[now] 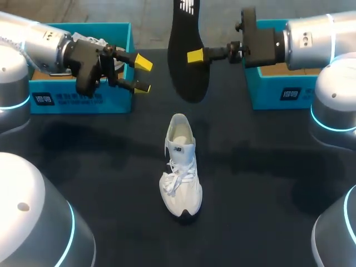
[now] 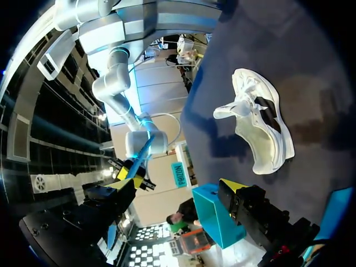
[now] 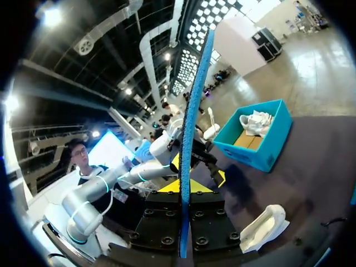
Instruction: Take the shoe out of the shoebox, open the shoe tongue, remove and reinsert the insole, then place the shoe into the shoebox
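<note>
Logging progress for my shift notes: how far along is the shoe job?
Done: the shoe stands on the table, unboxed, its insole out. In hand: the right gripper holds the insole aloft; the left gripper is open. Left: reinsert it, box the shoe.

The shoe (image 1: 181, 167) stands in the middle of the surface (image 1: 100, 183). Behind it leftward sits the left shoebox (image 1: 83, 101), behind it rightward the right shoebox (image 1: 267, 92); the insole (image 1: 188, 53) hangs behind the shoe, clamped in the right gripper (image 1: 196, 55)
</note>
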Controlling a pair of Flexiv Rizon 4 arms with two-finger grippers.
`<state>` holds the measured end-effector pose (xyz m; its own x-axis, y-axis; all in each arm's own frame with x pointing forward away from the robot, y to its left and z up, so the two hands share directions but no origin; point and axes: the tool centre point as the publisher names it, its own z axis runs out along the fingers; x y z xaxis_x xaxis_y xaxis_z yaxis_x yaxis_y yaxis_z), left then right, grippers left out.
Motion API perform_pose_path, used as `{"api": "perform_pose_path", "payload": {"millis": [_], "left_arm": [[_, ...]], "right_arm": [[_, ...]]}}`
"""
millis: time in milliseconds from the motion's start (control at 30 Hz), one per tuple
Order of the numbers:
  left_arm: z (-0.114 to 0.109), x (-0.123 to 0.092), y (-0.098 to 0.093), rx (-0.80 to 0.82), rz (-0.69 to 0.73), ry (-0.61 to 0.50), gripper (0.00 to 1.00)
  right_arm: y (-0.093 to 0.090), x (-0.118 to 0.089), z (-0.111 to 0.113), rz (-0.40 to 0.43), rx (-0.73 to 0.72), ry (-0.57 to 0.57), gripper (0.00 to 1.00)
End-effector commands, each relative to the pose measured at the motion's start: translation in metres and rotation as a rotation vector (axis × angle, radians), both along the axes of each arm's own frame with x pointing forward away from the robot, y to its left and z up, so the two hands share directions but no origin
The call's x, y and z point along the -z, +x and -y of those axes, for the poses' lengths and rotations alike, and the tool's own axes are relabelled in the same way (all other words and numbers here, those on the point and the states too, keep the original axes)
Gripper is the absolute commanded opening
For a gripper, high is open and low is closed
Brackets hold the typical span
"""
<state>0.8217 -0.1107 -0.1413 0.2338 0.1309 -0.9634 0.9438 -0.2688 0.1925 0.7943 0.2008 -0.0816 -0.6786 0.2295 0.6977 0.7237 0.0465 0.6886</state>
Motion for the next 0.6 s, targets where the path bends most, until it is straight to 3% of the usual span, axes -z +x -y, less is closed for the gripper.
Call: {"api": "perform_pose_path", "payload": {"millis": [33, 233, 600], "left_arm": [[-0.004, 0.001, 0.007, 0.024, -0.012, 0.011, 1.00], [-0.007, 0.012, 0.009, 0.045, -0.026, 0.037, 1.00], [-0.011, 0.051, 0.015, 0.058, -0.041, 0.148, 1.00]], "right_arm": [[0.012, 0.007, -0.007, 0.061, -0.001, -0.007, 0.00], [0.028, 0.019, -0.007, 0.141, -0.023, -0.005, 0.00], [0.052, 0.048, -0.010, 0.229, -0.089, -0.018, 0.00]]}}
